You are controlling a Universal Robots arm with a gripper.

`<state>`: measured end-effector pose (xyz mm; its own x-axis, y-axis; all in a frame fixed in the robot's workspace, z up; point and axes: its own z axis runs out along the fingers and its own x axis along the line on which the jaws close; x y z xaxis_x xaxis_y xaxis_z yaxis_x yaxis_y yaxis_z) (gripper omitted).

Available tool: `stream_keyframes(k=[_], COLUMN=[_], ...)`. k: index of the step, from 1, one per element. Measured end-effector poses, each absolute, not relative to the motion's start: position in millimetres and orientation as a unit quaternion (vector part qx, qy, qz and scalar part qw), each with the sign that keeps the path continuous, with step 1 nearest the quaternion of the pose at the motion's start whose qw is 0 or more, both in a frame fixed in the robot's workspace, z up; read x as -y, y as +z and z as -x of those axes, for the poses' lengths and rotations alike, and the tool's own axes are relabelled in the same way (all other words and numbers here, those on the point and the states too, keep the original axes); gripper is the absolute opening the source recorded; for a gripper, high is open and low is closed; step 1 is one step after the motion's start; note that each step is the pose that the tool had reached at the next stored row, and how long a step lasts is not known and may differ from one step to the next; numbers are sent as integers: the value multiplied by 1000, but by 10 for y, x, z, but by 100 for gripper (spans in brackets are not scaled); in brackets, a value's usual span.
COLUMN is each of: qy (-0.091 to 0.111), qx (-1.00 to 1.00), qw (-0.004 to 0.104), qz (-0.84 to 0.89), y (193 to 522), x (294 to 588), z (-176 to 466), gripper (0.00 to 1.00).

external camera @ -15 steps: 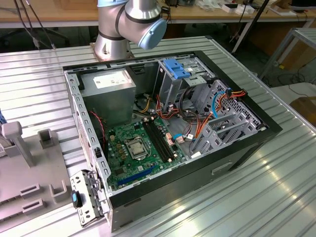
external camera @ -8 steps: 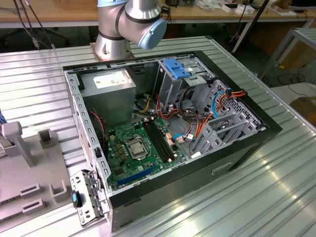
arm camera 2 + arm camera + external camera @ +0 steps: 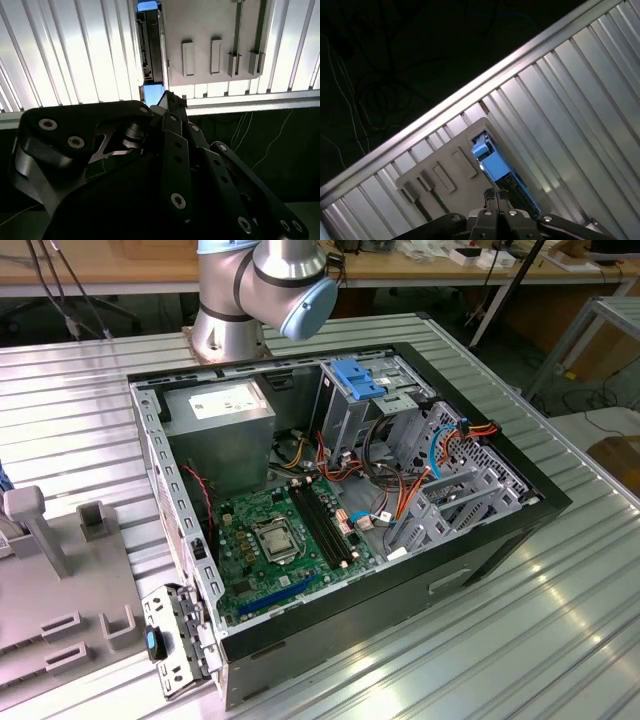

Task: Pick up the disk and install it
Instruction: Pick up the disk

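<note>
1. Claw (image 3: 497, 196) hangs well above the ribbed metal table (image 3: 580, 100). It looks clenched, with nothing held between its tips.
2. In both wrist views the disk (image 3: 489, 161) stands on its edge, right against the side of a grey holder plate (image 3: 210, 30). I cannot tell whether the tip of the claw and the disk touch.
3. Judging from that, the task has barely begun: the disk is not yet lifted and nothing is installed.
4. The exterior view shows where the disk is meant to go. An open computer case (image 3: 480, 540) lies on the table, with a grey drive cage (image 3: 345, 420) at its far side and a fixed blue bracket (image 3: 362, 378) on top. The arm's base (image 3: 262, 280) stands beyond the case.
5. The second wrist view shows the disk's dark body between its two blue ends, along with the slots in the holder plate. The first wrist view shows the blue frame more fully.
</note>
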<state>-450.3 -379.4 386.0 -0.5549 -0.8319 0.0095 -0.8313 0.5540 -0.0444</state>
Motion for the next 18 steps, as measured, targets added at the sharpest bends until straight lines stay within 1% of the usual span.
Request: stream_keyframes(k=[18], qy=[-24], qx=[-779], qw=[8], qz=[627], y=[3853], x=[3795], z=[4511], gripper=[11])
